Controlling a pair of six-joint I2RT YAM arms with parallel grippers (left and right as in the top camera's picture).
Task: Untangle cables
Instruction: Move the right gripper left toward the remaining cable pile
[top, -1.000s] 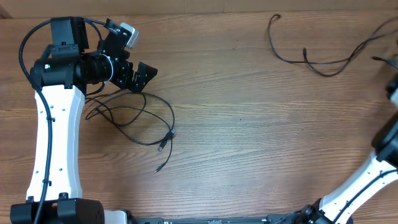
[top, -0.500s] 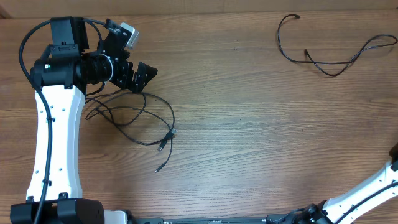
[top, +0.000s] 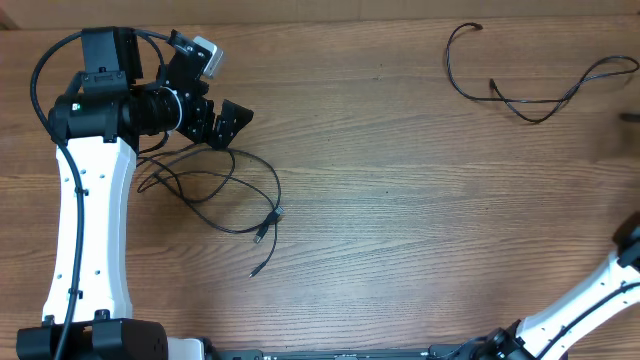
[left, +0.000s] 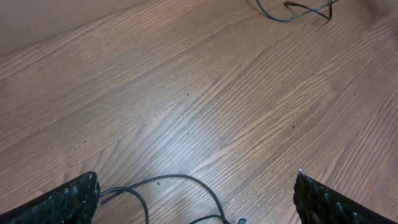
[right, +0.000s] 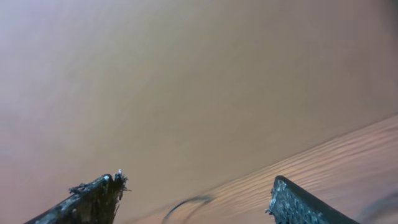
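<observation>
A robotics lab, by the look of it — a plain wood-grain counter (top: 420, 230) with white robot arms (top: 90, 230) mounted along one edge.

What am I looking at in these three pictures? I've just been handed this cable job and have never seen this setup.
Two white robot arms work at a wooden table: the left arm and the right arm, which shows only at the lower right edge from above. The wide picture comes from a fixed camera over the table. The other two come from a camera on each wrist, so the dark ridged tips at their bottom corners are that arm's own fingers. The left end effector is open and holds nothing. Just beside it is a loose tangle of thin black cables. A separate cable lies alone at the table's far right corner. The right end effector is open and empty too. Its picture is blurred and shows little more than a strip of table.
</observation>
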